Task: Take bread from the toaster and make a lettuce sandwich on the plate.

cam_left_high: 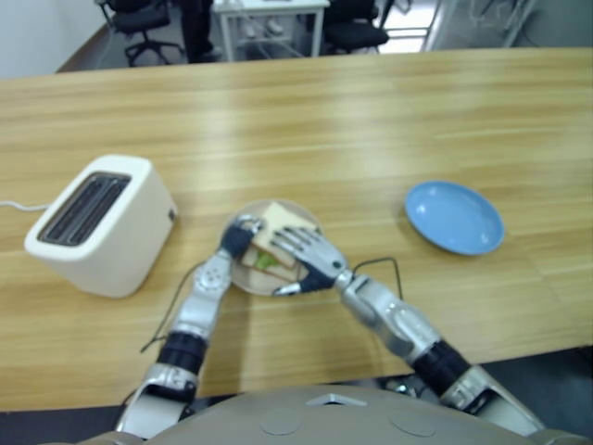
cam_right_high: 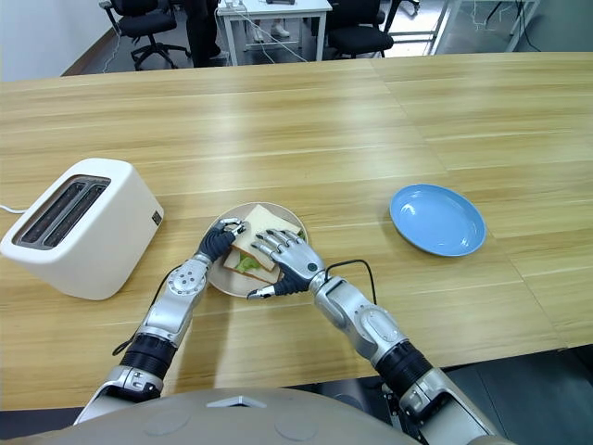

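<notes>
A beige plate (cam_right_high: 225, 281) lies on the table in front of me with a sandwich on it: a top bread slice (cam_right_high: 267, 225) over green lettuce (cam_right_high: 246, 265). My left hand (cam_right_high: 218, 239) rests at the plate's left rim, fingers curled against the sandwich's left edge. My right hand (cam_right_high: 286, 260) lies spread flat over the sandwich's near right side, fingers touching the top bread. The white toaster (cam_right_high: 79, 225) stands to the left, both slots looking empty.
A blue plate (cam_right_high: 436, 219) lies to the right. A black cable (cam_right_high: 357, 267) loops by my right wrist. The table's near edge runs close below my forearms. Office chairs and a white desk stand beyond the table's far side.
</notes>
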Controlling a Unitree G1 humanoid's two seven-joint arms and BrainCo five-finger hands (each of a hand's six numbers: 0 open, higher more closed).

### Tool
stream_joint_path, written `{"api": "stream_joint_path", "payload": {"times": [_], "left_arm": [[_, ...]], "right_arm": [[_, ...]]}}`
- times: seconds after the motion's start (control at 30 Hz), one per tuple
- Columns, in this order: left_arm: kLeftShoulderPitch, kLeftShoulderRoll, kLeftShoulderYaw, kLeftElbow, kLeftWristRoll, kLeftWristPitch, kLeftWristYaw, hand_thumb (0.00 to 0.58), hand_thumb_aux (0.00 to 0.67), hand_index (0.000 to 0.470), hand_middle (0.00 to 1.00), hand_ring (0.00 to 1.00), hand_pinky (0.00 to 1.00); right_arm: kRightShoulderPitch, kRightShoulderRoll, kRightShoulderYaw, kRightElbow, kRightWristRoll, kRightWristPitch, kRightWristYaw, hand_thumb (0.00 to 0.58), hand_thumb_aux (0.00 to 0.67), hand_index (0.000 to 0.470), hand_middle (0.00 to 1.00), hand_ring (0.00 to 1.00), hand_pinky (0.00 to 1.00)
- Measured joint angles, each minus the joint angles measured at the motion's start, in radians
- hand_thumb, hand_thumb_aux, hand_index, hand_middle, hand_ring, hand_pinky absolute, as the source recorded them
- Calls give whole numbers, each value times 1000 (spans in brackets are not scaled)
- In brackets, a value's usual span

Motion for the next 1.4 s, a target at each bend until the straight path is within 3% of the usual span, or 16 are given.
{"api": "stream_joint_path", "payload": {"times": [0.17, 0.2, 0.23, 0.27, 0.47, 0.57, 0.73, 0.9, 1.03, 1.17, 1.23, 1.33, 1.37, 1.4], "left_arm": [[26, 12, 3, -27, 12, 9, 1, 580, 670, 460, 1000, 1000, 1000], [31, 18, 1, -35, 22, 9, 2, 519, 452, 310, 1000, 1000, 1000], [35, 24, -2, -42, 38, 5, 9, 466, 373, 256, 831, 831, 831], [43, 35, -8, -56, 63, -3, 26, 0, 0, 0, 0, 0, 0], [46, 130, -16, -225, 284, -110, 207, 0, 0, 0, 0, 0, 0], [0, 190, 10, -362, 412, -156, 317, 0, 0, 0, 0, 0, 0], [9, 242, 39, -467, 589, -170, 450, 0, 0, 0, 0, 0, 0], [14, 263, 70, -493, 628, -173, 479, 0, 0, 0, 0, 0, 0], [33, 254, 79, -487, 545, -205, 445, 0, 0, 0, 0, 0, 0], [42, 220, 107, -435, 345, -238, 336, 0, 0, 0, 0, 0, 0], [47, 195, 127, -404, 171, -246, 223, 0, 0, 0, 0, 0, 0], [56, 193, 138, -391, -43, -269, 58, 0, 0, 0, 0, 0, 0], [57, 203, 148, -398, -87, -281, 16, 512, 441, 303, 0, 0, 0], [56, 225, 157, -410, -125, -287, -23, 512, 441, 303, 0, 0, 0]], "right_arm": [[-6, 7, 28, 16, -13, 12, 0, 0, 0, 0, 0, 0, 0], [-5, 7, 35, 13, -19, 18, 0, 0, 0, 0, 0, 0, 0], [-2, 7, 40, 8, -22, 23, 0, 0, 0, 0, 0, 0, 0], [1, 7, 44, 3, -23, 29, 0, 0, 0, 0, 0, 0, 0], [10, 11, 63, -7, -40, 51, 6, 0, 0, 0, 20, 20, 20], [10, 11, 80, -4, -43, 62, 7, 0, 0, 0, 86, 86, 86], [0, 12, 88, 4, -43, 72, 7, 0, 0, 0, 98, 98, 98], [-1, 11, 89, 7, -43, 79, 7, 0, 0, 0, 94, 94, 94], [10, -7, 81, -20, -40, 78, 0, 0, 0, 0, 90, 90, 90], [67, -52, 27, -116, 2, 43, -70, 0, 0, 0, 51, 51, 51], [105, -61, -57, -218, 58, 18, -132, 0, 0, 0, 0, 0, 0], [116, -53, -196, -361, 173, -34, -210, 0, 0, 0, 0, 0, 0], [125, -49, -244, -397, 229, -60, -228, 0, 0, 0, 0, 0, 0], [144, -46, -282, -423, 287, -86, -236, 0, 0, 0, 0, 0, 0]]}}
